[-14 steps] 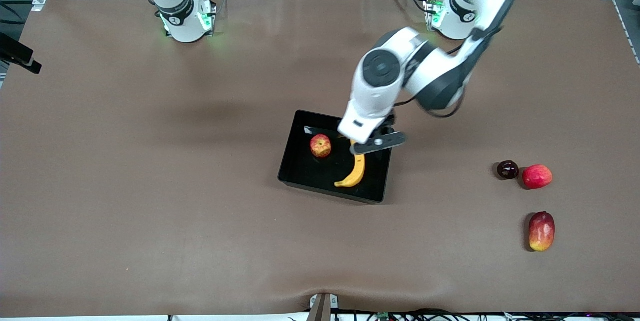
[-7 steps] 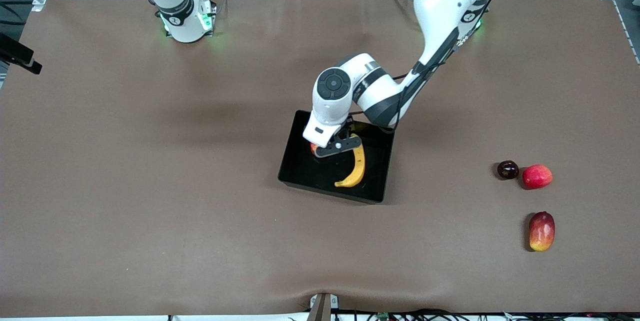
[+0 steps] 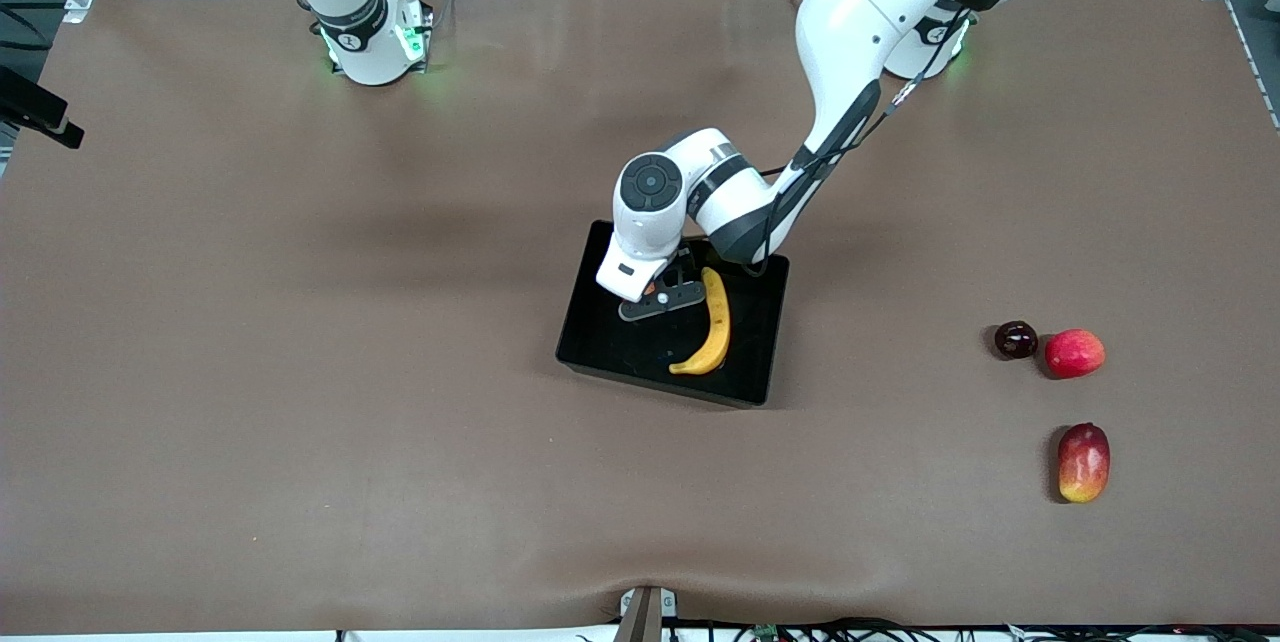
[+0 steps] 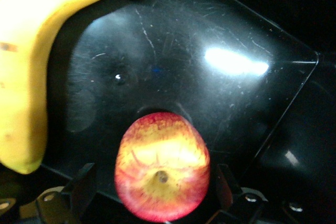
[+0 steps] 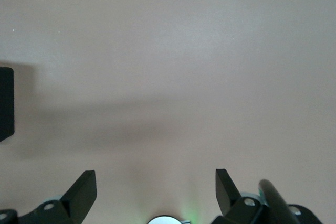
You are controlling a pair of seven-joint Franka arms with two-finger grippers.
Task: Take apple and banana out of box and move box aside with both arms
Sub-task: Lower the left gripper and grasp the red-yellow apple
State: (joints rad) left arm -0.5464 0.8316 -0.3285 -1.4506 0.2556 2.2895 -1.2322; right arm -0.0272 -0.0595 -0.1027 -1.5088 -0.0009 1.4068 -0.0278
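The black box [image 3: 610,347] sits mid-table. In it lie the yellow banana [image 3: 713,327] and the red-and-yellow apple [image 4: 161,169]. From the front, the left gripper [image 3: 655,302] hides nearly all of the apple. My left gripper [image 4: 156,190] is low inside the box and open. Its fingers [image 4: 84,188] stand on either side of the apple with small gaps. The banana [image 4: 26,77] lies beside it on the glossy box floor [image 4: 210,103]. My right gripper [image 5: 156,190] is open over bare table near its base, partly outside the front view. The box's corner [image 5: 5,103] shows there.
A dark plum [image 3: 1016,339], a plain red fruit [image 3: 1075,353] and a mango [image 3: 1084,462] lie toward the left arm's end of the table. The mango is nearest the front camera. My right gripper [image 3: 35,112] juts in at the right arm's end.
The left arm swung across the box from above the banana to above the apple and came down around it. The fruits and box stayed put.
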